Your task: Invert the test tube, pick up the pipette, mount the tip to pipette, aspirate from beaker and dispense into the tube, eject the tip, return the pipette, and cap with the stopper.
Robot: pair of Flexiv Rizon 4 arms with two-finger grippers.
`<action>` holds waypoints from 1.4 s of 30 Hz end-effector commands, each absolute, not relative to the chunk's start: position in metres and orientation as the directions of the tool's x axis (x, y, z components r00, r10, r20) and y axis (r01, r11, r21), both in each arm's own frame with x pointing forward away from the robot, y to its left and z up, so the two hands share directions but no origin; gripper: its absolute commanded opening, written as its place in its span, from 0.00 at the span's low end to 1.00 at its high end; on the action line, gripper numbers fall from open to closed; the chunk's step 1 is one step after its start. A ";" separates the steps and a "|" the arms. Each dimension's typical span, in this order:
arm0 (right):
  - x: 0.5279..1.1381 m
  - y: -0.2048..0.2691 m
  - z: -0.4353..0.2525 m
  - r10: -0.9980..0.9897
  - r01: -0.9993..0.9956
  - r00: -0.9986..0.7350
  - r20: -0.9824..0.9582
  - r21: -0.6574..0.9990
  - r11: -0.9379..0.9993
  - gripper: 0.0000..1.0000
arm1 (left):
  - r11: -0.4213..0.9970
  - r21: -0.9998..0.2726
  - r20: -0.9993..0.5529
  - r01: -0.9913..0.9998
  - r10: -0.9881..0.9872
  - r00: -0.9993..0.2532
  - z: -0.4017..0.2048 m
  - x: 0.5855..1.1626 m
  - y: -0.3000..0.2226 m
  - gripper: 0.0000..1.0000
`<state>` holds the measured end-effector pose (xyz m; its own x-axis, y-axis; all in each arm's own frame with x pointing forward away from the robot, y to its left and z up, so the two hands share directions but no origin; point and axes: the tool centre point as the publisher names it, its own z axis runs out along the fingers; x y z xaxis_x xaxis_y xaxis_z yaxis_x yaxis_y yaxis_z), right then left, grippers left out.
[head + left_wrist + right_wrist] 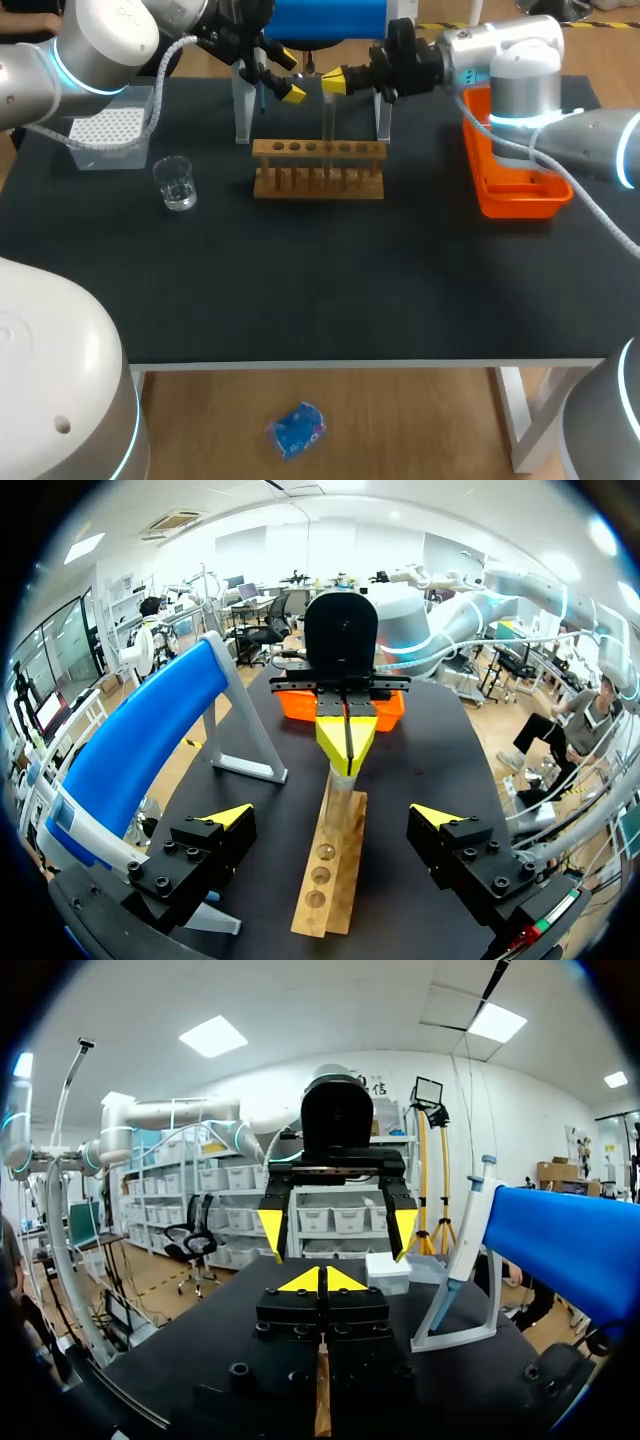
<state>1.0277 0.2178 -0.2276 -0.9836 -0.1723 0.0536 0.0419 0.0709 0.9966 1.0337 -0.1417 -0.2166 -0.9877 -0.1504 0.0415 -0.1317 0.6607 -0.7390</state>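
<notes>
A clear test tube point(328, 120) stands upright in the wooden rack point(318, 170), its lower end down through a hole of the rack's top row. My right gripper point(335, 80) lies level above the rack, shut on the tube's upper end. In the left wrist view the tube point(338, 792) hangs below those shut yellow tips point(346, 742). My left gripper point(288, 88) is open just left of the tube and faces the right one; its fingers point(228, 816) stand wide apart with nothing between them. The blue pipette point(330, 15) rests on its stand behind. In the right wrist view my right gripper point(321, 1280) is shut.
A glass beaker point(177, 183) stands left of the rack. The tip box point(105, 135) sits at the far left. An orange tray point(515, 185) lies at the right under my right arm. The stand's legs point(243, 110) rise just behind the rack.
</notes>
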 end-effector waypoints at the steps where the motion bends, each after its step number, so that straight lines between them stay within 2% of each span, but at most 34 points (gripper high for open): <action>1: 1.030 0.217 -0.240 -0.177 0.044 -0.983 0.056 0.996 0.072 0.00 | 0.663 -0.736 0.044 -0.133 -0.149 -0.988 -0.216 1.034 -0.141 1.00; 28: 1.025 0.204 -0.192 -0.171 -0.037 -0.985 -0.020 0.994 0.099 0.00 | 0.663 -0.736 0.044 -0.133 -0.149 -0.988 -0.216 1.034 -0.141 1.00; 29: 1.023 0.202 -0.190 -0.170 -0.038 -0.985 -0.021 0.994 0.099 0.35 | 0.663 -0.736 0.044 -0.133 -0.149 -0.988 -0.216 1.034 -0.141 1.00; 30: 1.022 0.200 -0.188 -0.168 -0.043 -0.985 -0.026 0.994 0.101 0.49 | 0.663 -0.736 0.044 -0.133 -0.149 -0.988 -0.216 1.034 -0.141 1.00; 31: 1.021 0.198 -0.186 -0.165 -0.048 -0.986 -0.029 0.993 0.110 0.55 | 0.663 -0.736 0.044 -0.133 -0.149 -0.988 -0.216 1.034 -0.141 1.00; 32: 1.020 0.196 -0.185 -0.162 -0.050 -0.986 -0.030 0.991 0.122 0.75 | 0.663 -0.736 0.044 -0.133 -0.149 -0.988 -0.216 1.034 -0.141 1.00; 33: 1.018 0.194 -0.183 -0.161 -0.049 -0.987 -0.027 0.989 0.136 1.00 | 0.663 -0.736 0.044 -0.133 -0.149 -0.988 -0.216 1.034 -0.141 1.00; 42: 1.007 0.167 -0.170 -0.087 -0.053 -0.996 -0.029 0.959 0.280 1.00 | 0.663 -0.736 0.044 -0.133 -0.149 -0.988 -0.216 1.034 -0.141 1.00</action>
